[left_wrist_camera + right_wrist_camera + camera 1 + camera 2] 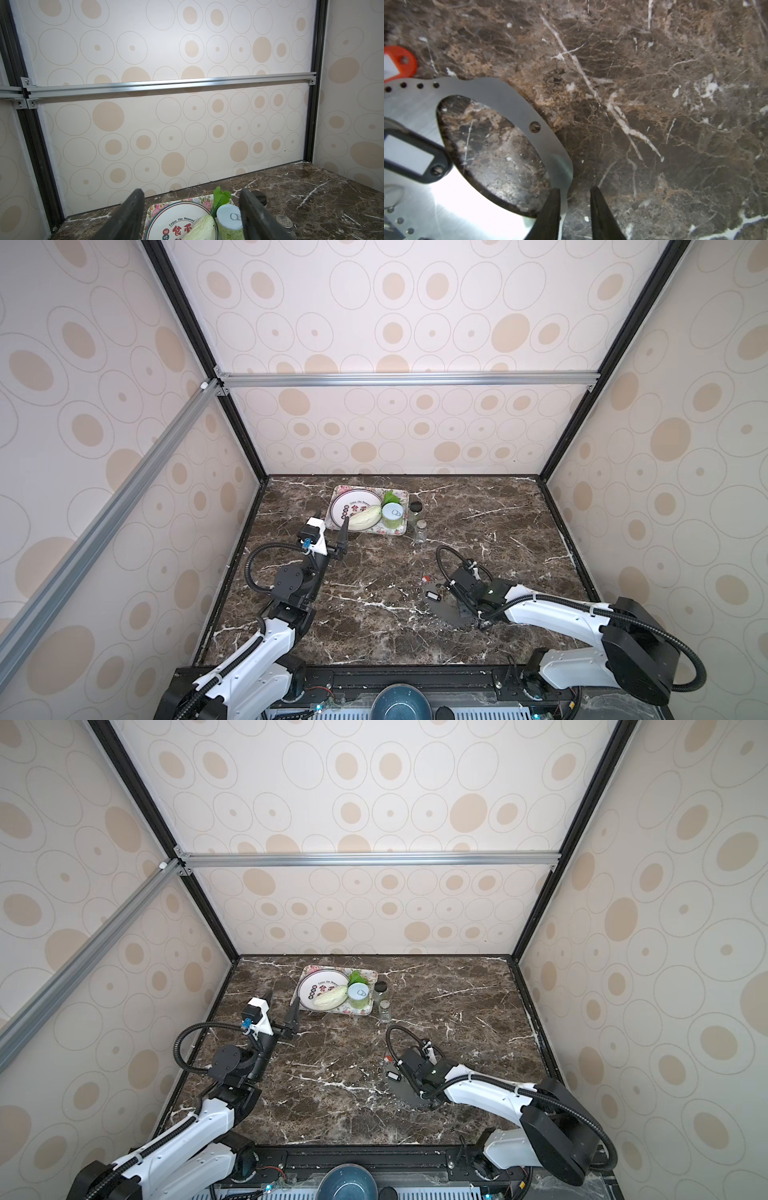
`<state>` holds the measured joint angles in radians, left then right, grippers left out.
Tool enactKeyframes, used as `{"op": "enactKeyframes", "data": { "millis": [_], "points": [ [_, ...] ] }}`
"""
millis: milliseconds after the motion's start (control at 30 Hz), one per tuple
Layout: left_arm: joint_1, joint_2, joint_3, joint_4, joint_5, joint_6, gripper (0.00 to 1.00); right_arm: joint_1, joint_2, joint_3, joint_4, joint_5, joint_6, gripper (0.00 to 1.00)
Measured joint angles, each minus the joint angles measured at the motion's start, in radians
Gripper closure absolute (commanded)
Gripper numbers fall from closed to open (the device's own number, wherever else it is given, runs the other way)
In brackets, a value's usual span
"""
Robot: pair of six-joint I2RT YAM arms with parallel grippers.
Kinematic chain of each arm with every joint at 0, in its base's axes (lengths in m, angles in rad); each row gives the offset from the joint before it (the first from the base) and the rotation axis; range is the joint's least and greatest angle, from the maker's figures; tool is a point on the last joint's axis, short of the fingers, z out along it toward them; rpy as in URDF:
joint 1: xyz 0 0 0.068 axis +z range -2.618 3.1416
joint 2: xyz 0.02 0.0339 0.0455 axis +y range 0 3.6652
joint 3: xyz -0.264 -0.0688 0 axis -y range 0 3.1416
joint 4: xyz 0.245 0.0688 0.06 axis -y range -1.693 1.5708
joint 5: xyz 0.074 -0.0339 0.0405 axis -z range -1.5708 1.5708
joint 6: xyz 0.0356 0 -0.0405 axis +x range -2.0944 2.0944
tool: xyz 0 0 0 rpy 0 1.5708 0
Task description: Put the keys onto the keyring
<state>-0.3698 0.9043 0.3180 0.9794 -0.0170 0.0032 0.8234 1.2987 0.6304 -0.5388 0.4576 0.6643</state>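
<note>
The keyring, a flat grey oval plate with a wide open middle, lies on the marble at the right front. The black key with a white centre rests on its flat part. Just off its far edge lies the red key. My right gripper is down at the ring's thin band, open by a narrow gap, with the band's edge against one finger. Raised near the tray, my left gripper is open and holds nothing.
A floral tray at the back holds a white plate, a cabbage and a green can. Two small glass jars stand to its right. A blue bowl sits below the front edge. Walls enclose three sides.
</note>
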Motion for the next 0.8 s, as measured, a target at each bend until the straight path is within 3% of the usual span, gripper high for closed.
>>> {"op": "enactKeyframes", "data": {
  "millis": [167, 300, 467, 600, 800],
  "points": [
    [0.003, 0.018, 0.002, -0.013, -0.009, -0.005, 0.27, -0.011, -0.055, 0.089, -0.02, 0.049, -0.069, 0.66],
    [0.012, 0.061, 0.016, -0.067, -0.063, -0.013, 0.18, -0.076, -0.171, 0.166, 0.044, 0.057, -0.194, 0.48],
    [0.071, 0.172, 0.063, -0.161, -0.139, -0.042, 0.0, -0.287, -0.282, 0.181, 0.22, -0.019, -0.384, 0.42],
    [0.122, 0.316, 0.092, -0.204, -0.211, -0.052, 0.0, -0.46, -0.268, 0.126, 0.407, -0.039, -0.505, 0.42],
    [0.134, 0.434, 0.056, -0.148, -0.363, -0.041, 0.0, -0.663, -0.122, -0.036, 0.644, -0.032, -0.607, 0.41]
  ]
}}
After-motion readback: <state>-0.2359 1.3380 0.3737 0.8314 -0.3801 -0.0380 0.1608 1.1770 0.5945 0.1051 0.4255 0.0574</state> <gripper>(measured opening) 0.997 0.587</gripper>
